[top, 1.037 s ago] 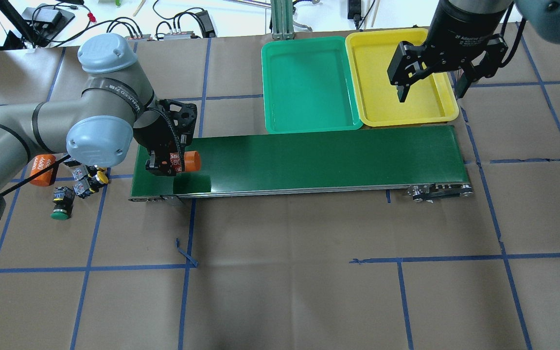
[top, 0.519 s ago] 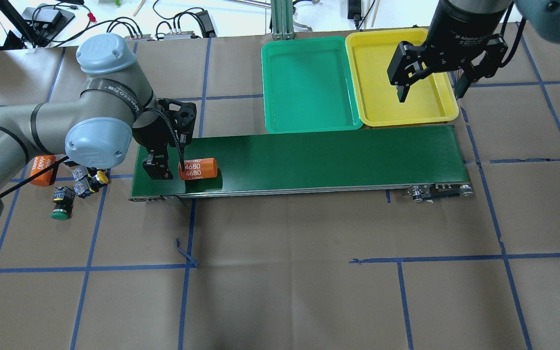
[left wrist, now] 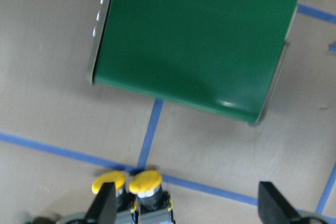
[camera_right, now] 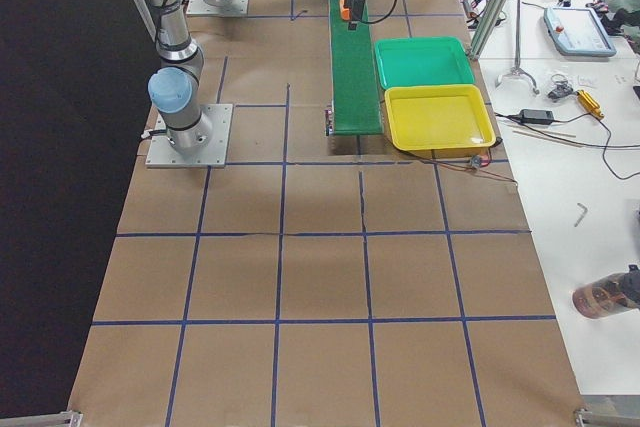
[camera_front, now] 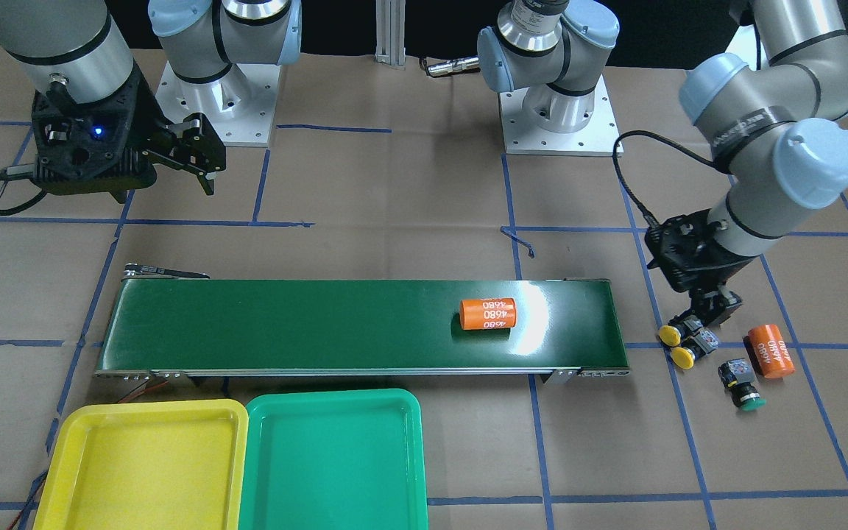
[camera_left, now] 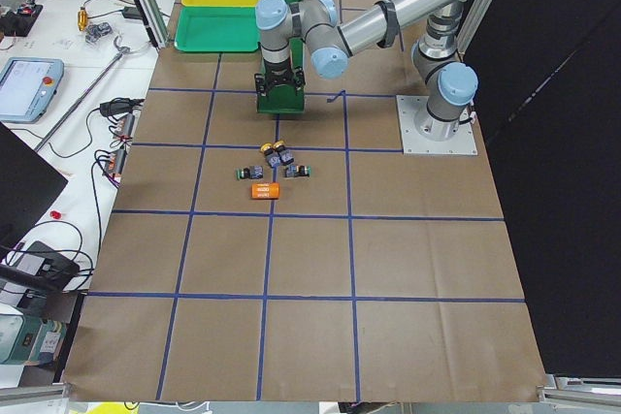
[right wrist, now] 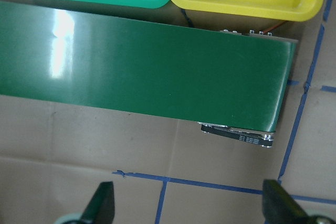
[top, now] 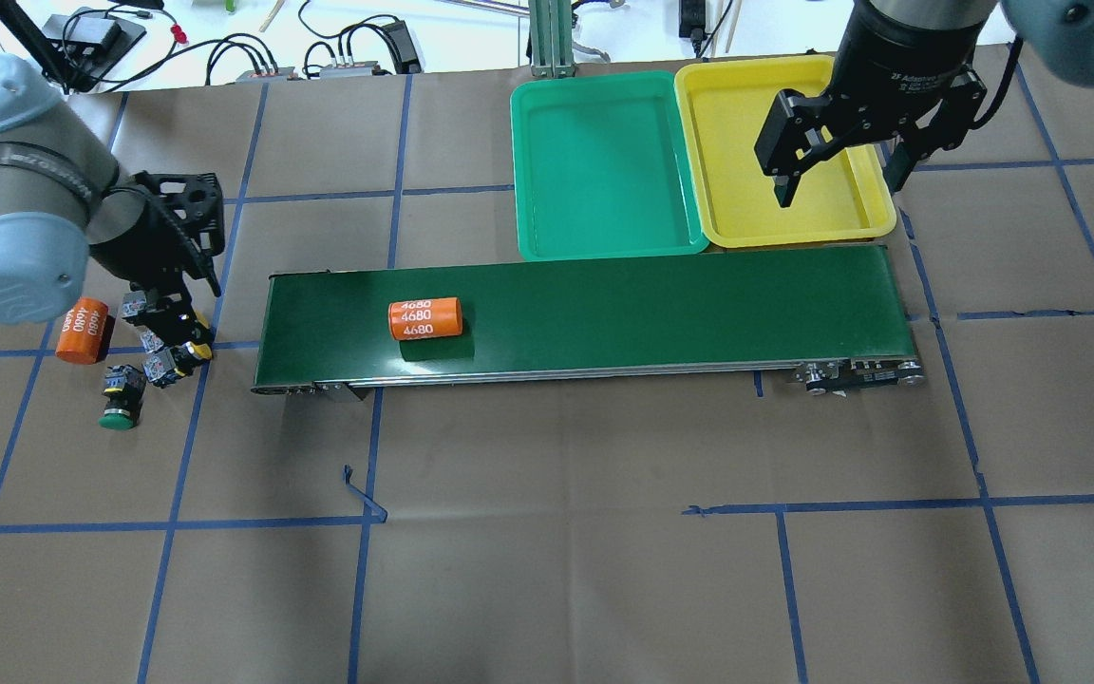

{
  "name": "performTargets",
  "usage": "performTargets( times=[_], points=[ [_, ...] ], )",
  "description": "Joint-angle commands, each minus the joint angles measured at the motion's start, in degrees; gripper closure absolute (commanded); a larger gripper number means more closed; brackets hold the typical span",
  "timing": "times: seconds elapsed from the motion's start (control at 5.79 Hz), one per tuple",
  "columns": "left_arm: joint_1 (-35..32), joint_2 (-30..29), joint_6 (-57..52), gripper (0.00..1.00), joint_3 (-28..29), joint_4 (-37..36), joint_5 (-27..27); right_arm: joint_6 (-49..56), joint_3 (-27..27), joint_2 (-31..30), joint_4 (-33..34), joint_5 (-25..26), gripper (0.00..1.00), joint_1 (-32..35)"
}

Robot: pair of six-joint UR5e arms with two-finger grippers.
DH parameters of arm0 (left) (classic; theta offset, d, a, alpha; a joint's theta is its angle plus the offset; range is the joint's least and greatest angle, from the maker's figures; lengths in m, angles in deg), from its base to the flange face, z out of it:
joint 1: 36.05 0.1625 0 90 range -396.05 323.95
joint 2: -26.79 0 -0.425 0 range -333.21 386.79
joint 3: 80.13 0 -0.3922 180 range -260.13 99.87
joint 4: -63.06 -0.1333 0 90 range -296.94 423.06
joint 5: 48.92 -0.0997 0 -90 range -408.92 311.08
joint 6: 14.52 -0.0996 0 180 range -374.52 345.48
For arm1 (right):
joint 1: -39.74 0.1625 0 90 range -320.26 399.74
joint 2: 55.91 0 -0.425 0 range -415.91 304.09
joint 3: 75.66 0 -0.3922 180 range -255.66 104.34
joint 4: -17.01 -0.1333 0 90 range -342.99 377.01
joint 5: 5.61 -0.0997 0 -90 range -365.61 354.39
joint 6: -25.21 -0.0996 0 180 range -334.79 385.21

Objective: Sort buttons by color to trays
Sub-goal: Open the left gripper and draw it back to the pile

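Note:
Two yellow-capped buttons (camera_front: 668,336) (camera_front: 683,357) lie side by side on the table off the belt's end; they also show in the overhead view (top: 188,353) and the left wrist view (left wrist: 145,181). A green-capped button (top: 118,410) lies nearer the table edge. A fourth button (camera_left: 296,172) shows in the left side view. My left gripper (top: 167,318) is open and empty, well above the yellow buttons. The green tray (top: 547,161) and yellow tray (top: 699,152) sit side by side behind the belt. My right gripper (top: 832,180) is open and empty high above the belt's right end.
A long dark green conveyor belt (top: 651,304) carries an orange cylinder printed "4680" (top: 424,318) near its left end. A second orange cylinder (top: 82,331) lies beside the buttons. An aluminium post (top: 547,38) and cables stand behind the trays.
My left gripper let go of the orange cylinder on the belt and moved left, off the belt, to over the buttons. The cylinder has shifted right along the belt. The right arm barely moved.

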Motion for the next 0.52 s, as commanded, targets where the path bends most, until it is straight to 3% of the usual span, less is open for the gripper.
performTargets(
  times=[0.0,0.17,0.35],
  points=[
    [8.14,-1.01,6.19,0.06,-1.65,-4.25,0.1,18.46,3.64,0.09,1.16,-0.07,0.0,0.17],
    [10.79,-2.67,10.76,0.06,-4.61,-5.94,0.18,23.87,8.46,-0.95,3.17,0.63,0.0,0.52],
    [12.38,-4.25,18.55,0.06,-6.56,-9.96,-0.17,40.89,9.73,-0.96,3.28,0.46,0.0,2.69]
  ],
)
